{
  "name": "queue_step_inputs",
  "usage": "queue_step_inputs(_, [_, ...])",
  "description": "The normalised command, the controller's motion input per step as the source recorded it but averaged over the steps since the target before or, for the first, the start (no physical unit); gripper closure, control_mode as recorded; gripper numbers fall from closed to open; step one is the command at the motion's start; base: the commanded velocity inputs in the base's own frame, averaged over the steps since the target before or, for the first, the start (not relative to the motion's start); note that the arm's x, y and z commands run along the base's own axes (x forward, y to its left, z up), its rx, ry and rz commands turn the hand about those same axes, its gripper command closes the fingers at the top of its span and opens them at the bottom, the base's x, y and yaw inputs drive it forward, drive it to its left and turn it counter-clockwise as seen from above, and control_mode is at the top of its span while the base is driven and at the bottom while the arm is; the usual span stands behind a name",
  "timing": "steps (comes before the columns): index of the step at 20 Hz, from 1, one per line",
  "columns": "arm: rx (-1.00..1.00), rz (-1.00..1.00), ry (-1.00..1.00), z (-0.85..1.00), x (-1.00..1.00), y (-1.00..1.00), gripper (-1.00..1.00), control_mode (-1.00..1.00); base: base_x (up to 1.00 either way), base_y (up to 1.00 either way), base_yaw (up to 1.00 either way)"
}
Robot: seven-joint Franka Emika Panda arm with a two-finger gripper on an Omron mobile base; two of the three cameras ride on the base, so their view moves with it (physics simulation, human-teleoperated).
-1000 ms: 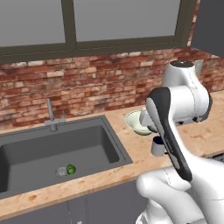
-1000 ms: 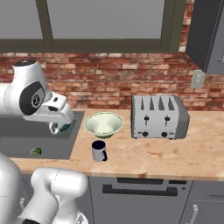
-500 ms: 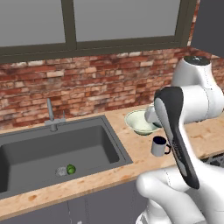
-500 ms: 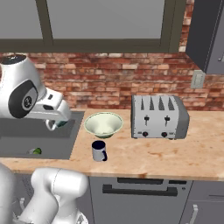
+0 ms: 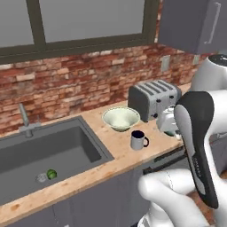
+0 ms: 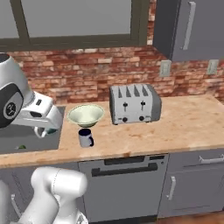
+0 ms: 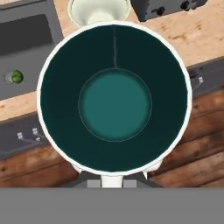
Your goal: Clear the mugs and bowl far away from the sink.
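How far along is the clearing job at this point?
Nothing looks placed yet. In hand: the teal mug is carried by the gripper off the counter. Left: the navy mug and the bowl sit on the counter beside the sink, by the toaster.

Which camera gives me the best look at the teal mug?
The hand view: the teal mug faces it mouth-on, rim and inside plain. The right base view shows a sliver under the end effector; the left base view, a bit beside the arm.

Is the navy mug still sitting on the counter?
Yes, the navy mug stands upright on the counter, in front of the bowl.
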Motion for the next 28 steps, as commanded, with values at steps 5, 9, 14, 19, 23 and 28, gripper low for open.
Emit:
queue_step_inputs(5, [0.0, 0.0, 0.0, 0.0, 0.0, 0.0, 1.0, 1.0, 0.0, 0.0, -1.0])
queue_step_inputs(9, [0.0, 0.0, 0.0, 0.0, 0.0, 0.0, 1.0, 1.0, 0.0, 0.0, -1.0])
queue_step_inputs(14, [0.0, 0.0, 0.0, 0.0, 0.0, 0.0, 1.0, 1.0, 0.0, 0.0, -1.0])
queue_step_inputs(19, [0.0, 0.0, 0.0, 0.0, 0.0, 0.0, 1.0, 1.0, 0.0, 0.0, -1.0])
queue_step_inputs(23, [0.0, 0.0, 0.0, 0.0, 0.0, 0.0, 1.0, 1.0, 0.0, 0.0, -1.0])
queue_step_inputs(28, [0.0, 0.0, 0.0, 0.0, 0.0, 0.0, 1.0, 1.0, 0.07, -0.18, -0.91])
